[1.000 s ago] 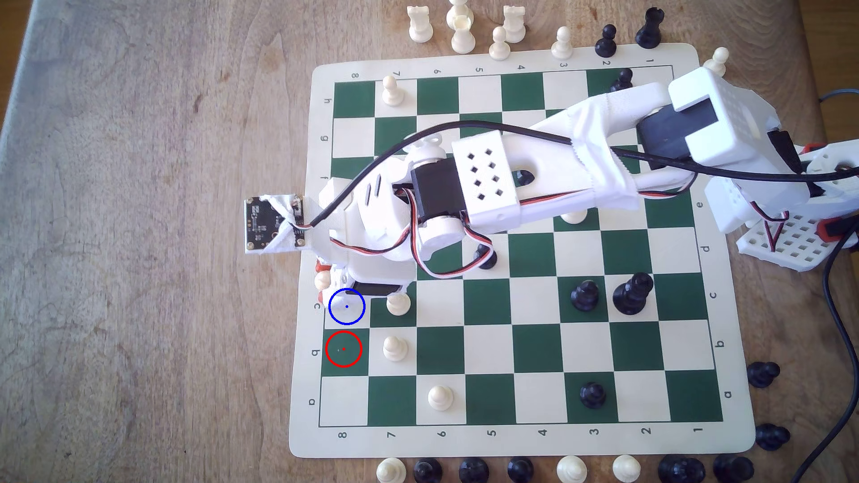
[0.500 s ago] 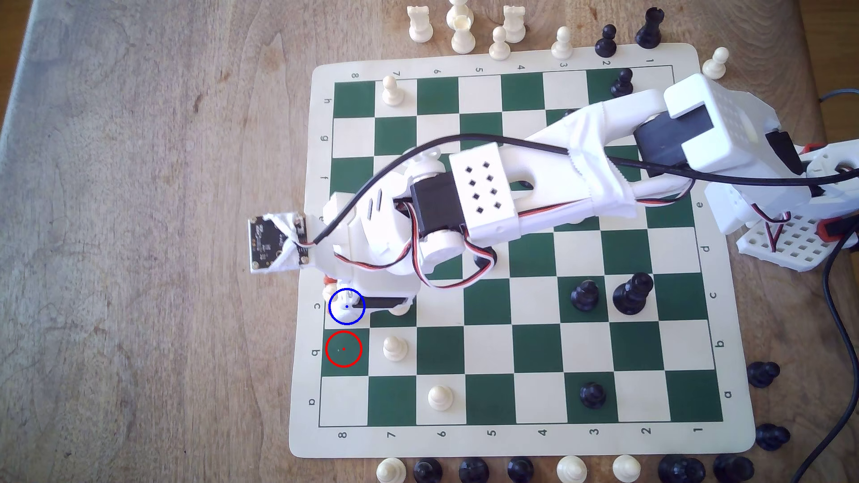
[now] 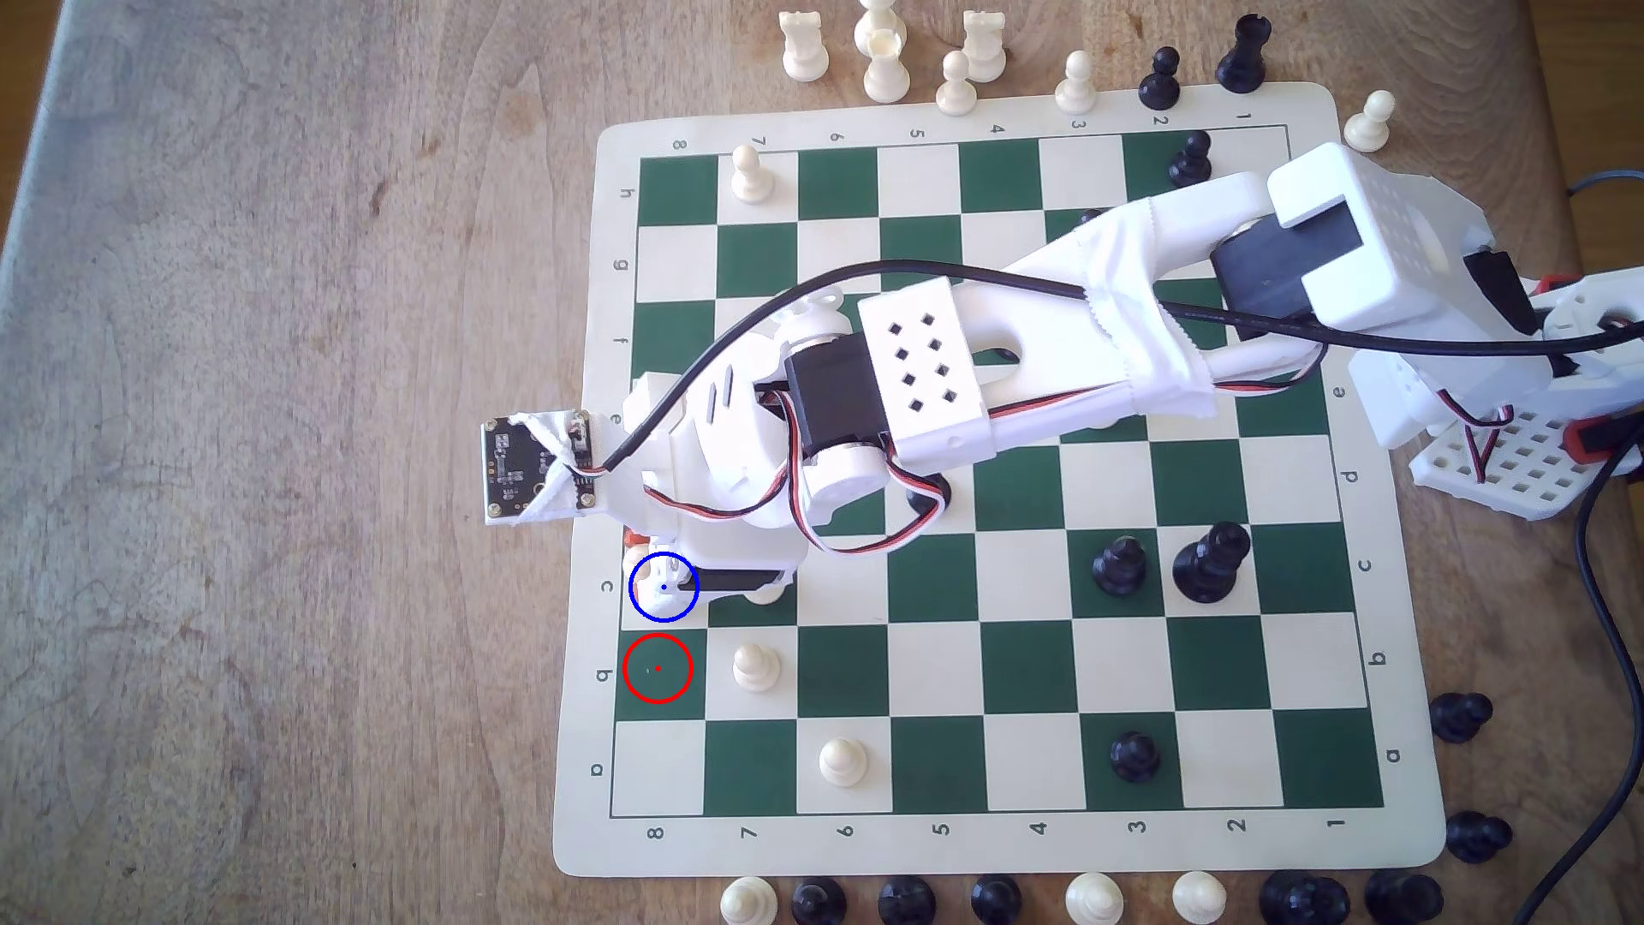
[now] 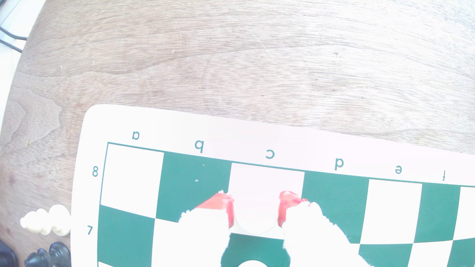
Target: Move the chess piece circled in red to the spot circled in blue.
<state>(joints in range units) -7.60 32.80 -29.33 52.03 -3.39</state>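
Observation:
My gripper (image 3: 660,594) hangs over the spot (image 3: 639,580), the cream corner-file square with the blue ring, at the exterior view's left edge of the board (image 3: 979,854). In the wrist view the gripper (image 4: 256,206) has red pads (image 4: 284,208) pressed on both sides of the chess piece (image 4: 255,218). The piece is washed out there, with its round base above the spot (image 4: 267,181). From the exterior view the arm covers most of the piece. The red-ringed green square (image 3: 657,669) beside the spot holds nothing.
A cream pawn (image 3: 767,591) stands on the neighbouring square, half under the wrist, with two more pawns (image 3: 754,667) (image 3: 841,760) nearby. Black pieces (image 3: 1123,565) (image 3: 1210,560) stand toward the exterior view's right. Captured pieces (image 3: 1094,898) line the board's outer edges. Bare wooden table (image 3: 267,445) lies on the exterior view's left.
The arm swung toward the exterior view's bottom, carrying the gripper and piece from just beside the blue ring onto it. In the last half second it barely moved.

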